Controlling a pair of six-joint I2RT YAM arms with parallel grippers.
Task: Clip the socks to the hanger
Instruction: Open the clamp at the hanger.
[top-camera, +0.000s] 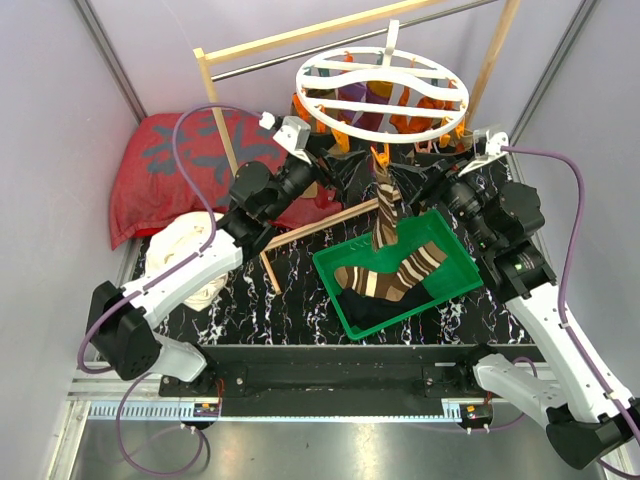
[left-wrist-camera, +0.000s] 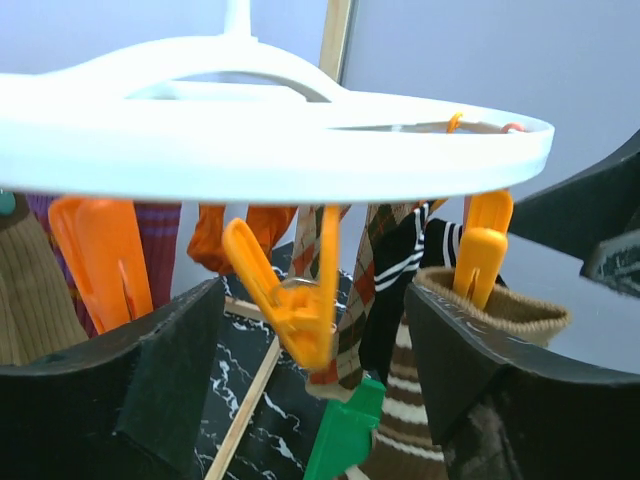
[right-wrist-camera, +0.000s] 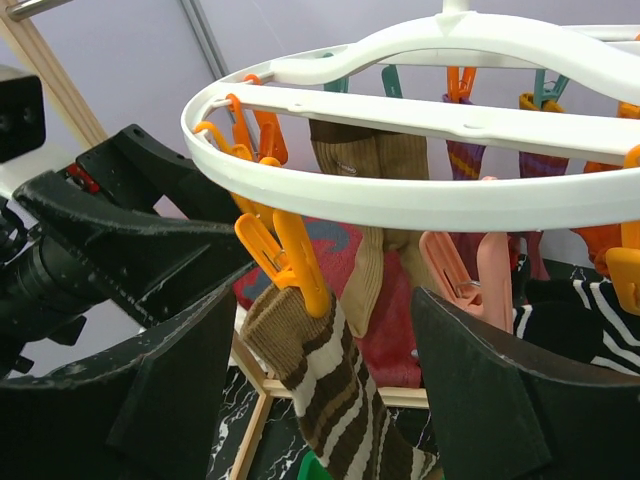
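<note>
The white ring hanger (top-camera: 383, 85) hangs from the rod with socks clipped around it. A brown-and-cream striped sock (top-camera: 386, 215) hangs from an orange clip (top-camera: 381, 157) at the ring's near edge, its toe hanging above the green tray (top-camera: 455, 250). My left gripper (top-camera: 322, 162) is open under the ring's left side; an empty orange clip (left-wrist-camera: 290, 300) hangs between its jaws (left-wrist-camera: 315, 300), not touched. My right gripper (top-camera: 442, 168) is open under the right side; the clipped striped sock (right-wrist-camera: 330, 390) and its clip (right-wrist-camera: 290, 260) hang between its jaws (right-wrist-camera: 325, 300), not touched.
The tray holds another striped sock (top-camera: 400, 275) and a dark sock (top-camera: 365, 305). An argyle sock (left-wrist-camera: 370, 270) and purple and orange socks hang on the far clips. A red pillow (top-camera: 170, 170) and white cloth (top-camera: 185, 255) lie left. The wooden frame (top-camera: 300, 40) stands behind.
</note>
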